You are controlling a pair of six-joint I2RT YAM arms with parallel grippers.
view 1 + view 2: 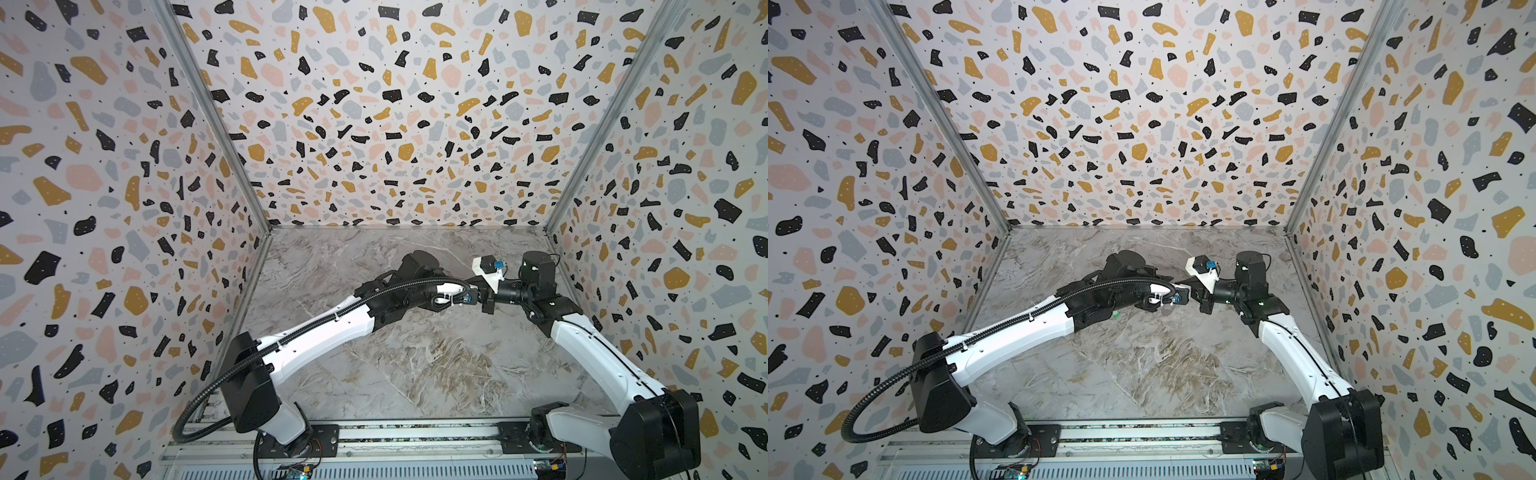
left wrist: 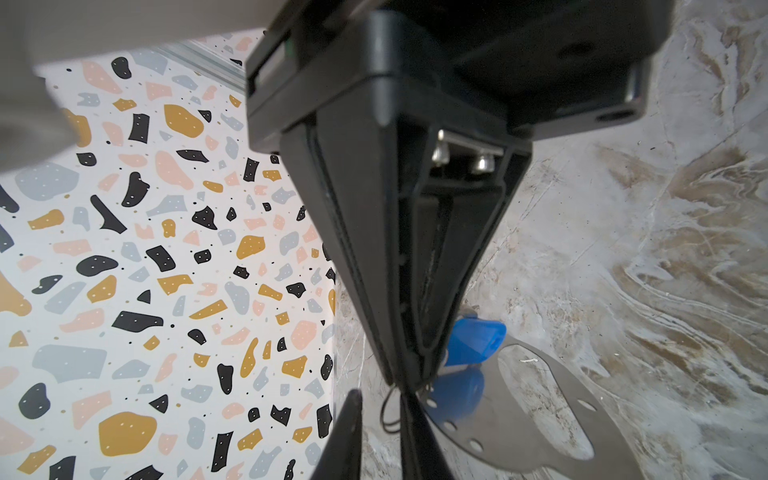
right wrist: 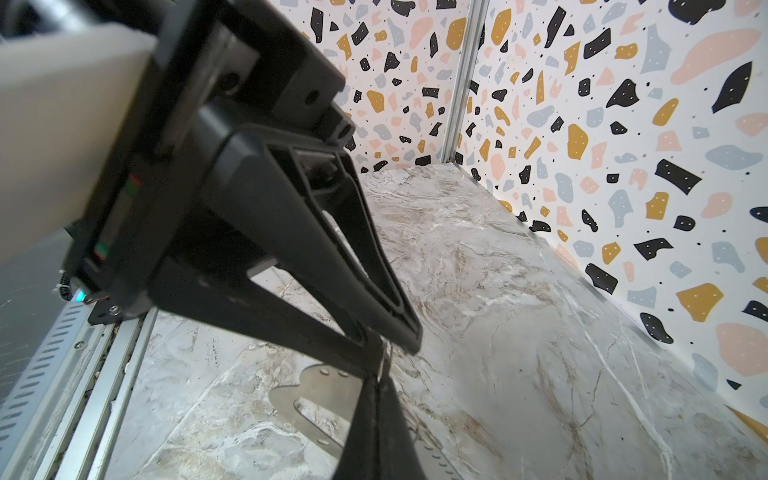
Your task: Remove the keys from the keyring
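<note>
My two grippers meet tip to tip over the right middle of the marble table (image 1: 415, 365). In the left wrist view my left gripper (image 2: 382, 401) stands narrowly open, with a thin dark wire loop (image 2: 388, 413) in the gap. My right gripper (image 2: 409, 384) comes in from the opposite side, shut at the end of the keyring (image 2: 540, 419), a flat grey tab with an oval cut-out. A key with a blue tag (image 2: 476, 340) hangs right behind those fingers. In the right wrist view the right gripper (image 3: 380, 382) is shut in front of the keyring (image 3: 311, 395). Whether the tab touches the table I cannot tell.
Terrazzo-patterned walls (image 1: 374, 124) close the table in on three sides. A metal rail (image 1: 374, 436) carries both arm bases along the front edge. A small green bit (image 1: 1117, 314) shows on the table under the left forearm; I cannot tell what it is.
</note>
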